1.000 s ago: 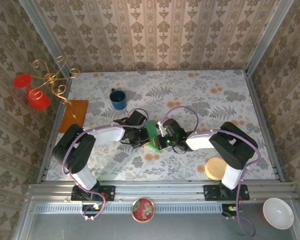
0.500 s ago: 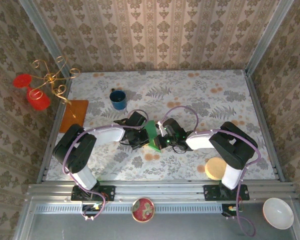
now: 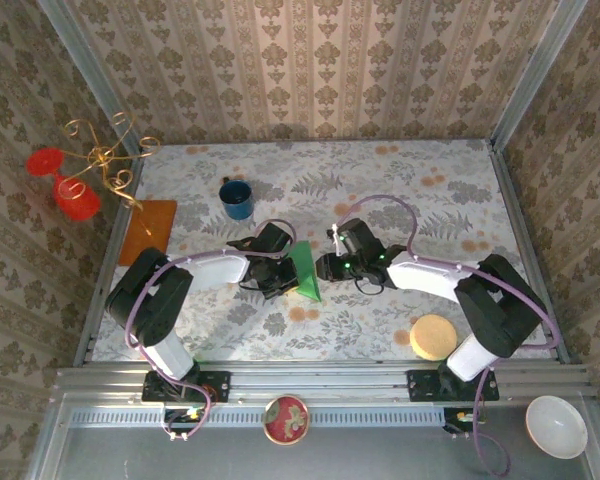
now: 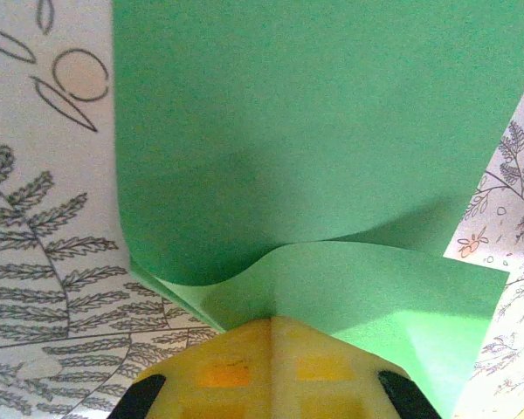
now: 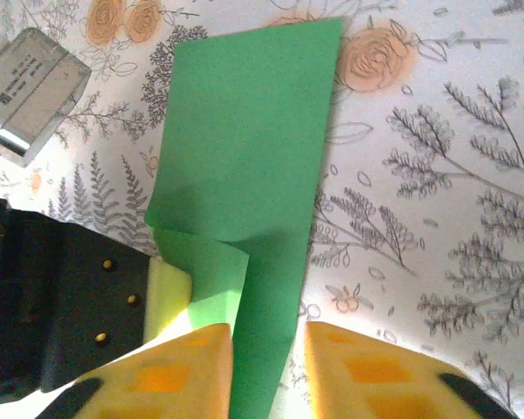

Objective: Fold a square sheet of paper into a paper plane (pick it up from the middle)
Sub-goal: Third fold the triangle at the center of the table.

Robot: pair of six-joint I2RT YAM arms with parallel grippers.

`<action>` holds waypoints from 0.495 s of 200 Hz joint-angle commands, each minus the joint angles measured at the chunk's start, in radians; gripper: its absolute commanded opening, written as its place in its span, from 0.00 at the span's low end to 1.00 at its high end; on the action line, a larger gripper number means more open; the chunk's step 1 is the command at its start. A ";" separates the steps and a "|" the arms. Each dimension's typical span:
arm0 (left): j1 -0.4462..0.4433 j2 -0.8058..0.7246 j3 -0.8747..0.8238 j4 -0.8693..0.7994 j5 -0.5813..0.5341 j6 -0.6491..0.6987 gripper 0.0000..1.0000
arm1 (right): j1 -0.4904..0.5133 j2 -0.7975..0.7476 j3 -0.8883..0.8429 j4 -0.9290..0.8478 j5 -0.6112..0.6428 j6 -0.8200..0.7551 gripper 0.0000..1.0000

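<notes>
Left hand [image 4: 271,321] is pinched closed on the folded green sheet of paper [image 3: 305,270], mid-tabletop [image 3: 450,200] between both arms. Right hand [image 5: 269,336] has its fingers [image 5: 183,367] parted, raised clear just right of the sheet. Right wrist view shows the sheet's long folded strip; left wrist view shows its curled fold. An orange-brown sheet [image 3: 148,230] and a blue mug [image 3: 237,199] sit well apart, far-left.

The square sheet of paper [image 3: 306,272] sits mid-table between the left pincer [image 3: 284,272] and right pincer [image 3: 323,268].
</notes>
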 commanded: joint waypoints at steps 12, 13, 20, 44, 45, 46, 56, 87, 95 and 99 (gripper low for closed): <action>0.014 0.048 -0.036 -0.061 -0.054 -0.017 0.05 | 0.019 -0.043 0.018 -0.136 -0.127 0.014 0.16; 0.014 0.048 -0.037 -0.061 -0.053 -0.017 0.05 | 0.019 -0.043 0.018 -0.138 -0.129 0.014 0.15; 0.014 0.048 -0.036 -0.061 -0.053 -0.017 0.05 | 0.026 -0.044 0.020 -0.149 -0.138 0.016 0.12; 0.014 0.052 -0.035 -0.059 -0.049 -0.017 0.05 | 0.052 -0.015 0.034 -0.148 -0.181 0.036 0.05; 0.014 0.053 -0.035 -0.059 -0.049 -0.017 0.05 | 0.054 -0.014 0.035 -0.148 -0.183 0.036 0.05; 0.014 0.053 -0.035 -0.059 -0.049 -0.017 0.05 | 0.056 -0.011 0.035 -0.148 -0.185 0.037 0.05; 0.014 0.054 -0.035 -0.059 -0.047 -0.015 0.05 | 0.067 0.015 0.050 -0.151 -0.193 0.041 0.03; 0.013 0.058 -0.032 -0.060 -0.038 -0.008 0.05 | 0.102 0.071 0.101 -0.160 -0.197 0.051 0.02; 0.013 0.059 -0.031 -0.061 -0.034 -0.006 0.05 | 0.108 0.086 0.117 -0.168 -0.194 0.049 0.02; 0.015 0.060 -0.031 -0.061 -0.032 -0.005 0.05 | 0.111 0.093 0.123 -0.171 -0.191 0.049 0.02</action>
